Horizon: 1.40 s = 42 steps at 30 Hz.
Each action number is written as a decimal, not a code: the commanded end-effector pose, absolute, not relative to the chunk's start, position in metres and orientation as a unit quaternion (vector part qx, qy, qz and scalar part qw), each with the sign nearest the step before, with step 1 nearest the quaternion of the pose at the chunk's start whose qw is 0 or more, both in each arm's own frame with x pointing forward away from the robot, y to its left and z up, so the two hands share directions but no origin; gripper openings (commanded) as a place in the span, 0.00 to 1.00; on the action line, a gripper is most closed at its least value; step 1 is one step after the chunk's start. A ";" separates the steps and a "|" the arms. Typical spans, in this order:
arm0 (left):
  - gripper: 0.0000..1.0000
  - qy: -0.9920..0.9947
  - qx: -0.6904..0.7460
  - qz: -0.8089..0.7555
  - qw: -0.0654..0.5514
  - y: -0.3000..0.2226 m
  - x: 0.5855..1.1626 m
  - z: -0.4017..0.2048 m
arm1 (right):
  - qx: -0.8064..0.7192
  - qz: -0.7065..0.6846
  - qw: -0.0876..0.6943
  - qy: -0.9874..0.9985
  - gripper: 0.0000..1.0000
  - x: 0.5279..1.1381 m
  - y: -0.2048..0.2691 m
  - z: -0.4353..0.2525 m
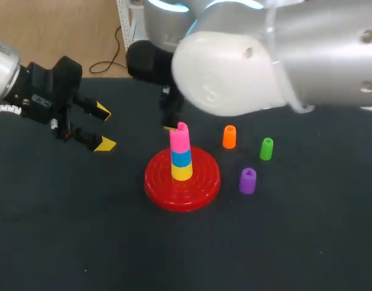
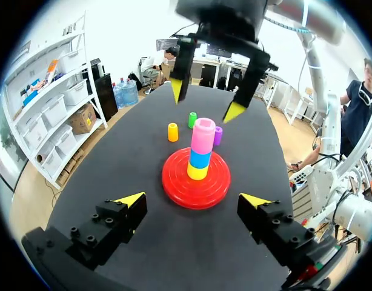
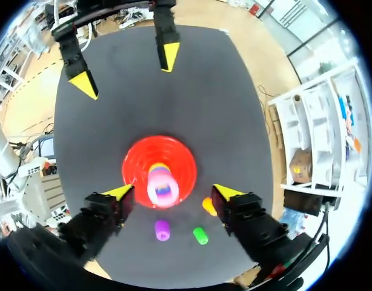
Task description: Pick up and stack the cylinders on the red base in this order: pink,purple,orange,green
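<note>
**Clearing the pink, lining up the purple**

Lifting straight off the stack is what I judge this step needs. The right arm crosses the dark table (image 1: 65,230) from the far side, and the right gripper (image 2: 205,102) hangs over the red base (image 1: 156,188). Its jaws are spread wide, one yellow tip on each side of the pink cylinder (image 1: 179,138), and neither tip touches it. The pink looks placed, so the purple cylinder (image 1: 247,180) comes next.

The gripper should rise vertically until its tips are above the pink rim. Only then should it swing away, since a sideways brush could tip the narrow tower. For the purple, it should come down from above with the jaws astride it, close on its middle, and carry it upright.

The left gripper (image 1: 103,127) sits well apart on the left side of the table. Its jaws are also wide and hold nothing.

The base is a broad, ridged red disc near the middle of the table. On its centre stands a straight column: a yellow cylinder (image 1: 182,172) at the bottom, a blue one (image 1: 181,158) in the middle, and the pink on top with its open end up.

Three loose pieces stand upright on the cloth just beside the base, apart from one another:
- The purple is nearest the base rim.
- The orange cylinder (image 1: 229,137) is farther back.
- The green cylinder (image 1: 266,148) is outermost.

All three are small, hollow and plastic-looking.
</note>
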<state>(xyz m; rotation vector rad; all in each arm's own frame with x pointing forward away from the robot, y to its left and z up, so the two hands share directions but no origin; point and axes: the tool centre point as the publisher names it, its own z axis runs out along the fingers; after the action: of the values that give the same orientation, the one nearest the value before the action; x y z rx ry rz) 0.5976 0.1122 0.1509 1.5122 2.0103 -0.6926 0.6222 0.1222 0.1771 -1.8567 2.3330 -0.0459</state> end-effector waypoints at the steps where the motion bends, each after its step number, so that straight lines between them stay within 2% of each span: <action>1: 1.00 0.743 0.559 -0.256 0.264 0.112 0.597 0.150 | -0.604 -0.016 0.125 0.787 1.00 0.604 0.084 0.182; 9: 1.00 0.743 0.559 -0.256 0.264 0.112 0.597 0.150 | -0.565 -0.019 0.104 0.818 1.00 0.580 0.032 0.152; 17: 1.00 0.743 0.559 -0.256 0.264 0.112 0.597 0.150 | -0.531 -0.019 0.089 0.843 1.00 0.563 0.003 0.122; 42: 1.00 0.743 0.559 -0.256 0.264 0.112 0.597 0.150 | -0.482 0.003 0.045 0.875 1.00 0.574 -0.004 0.045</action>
<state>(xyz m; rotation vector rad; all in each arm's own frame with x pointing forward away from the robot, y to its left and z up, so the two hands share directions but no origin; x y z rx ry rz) 0.5976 0.1122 0.1509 1.5122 2.0103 -0.6925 0.5717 -0.0023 0.0483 -1.4748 2.6735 0.0042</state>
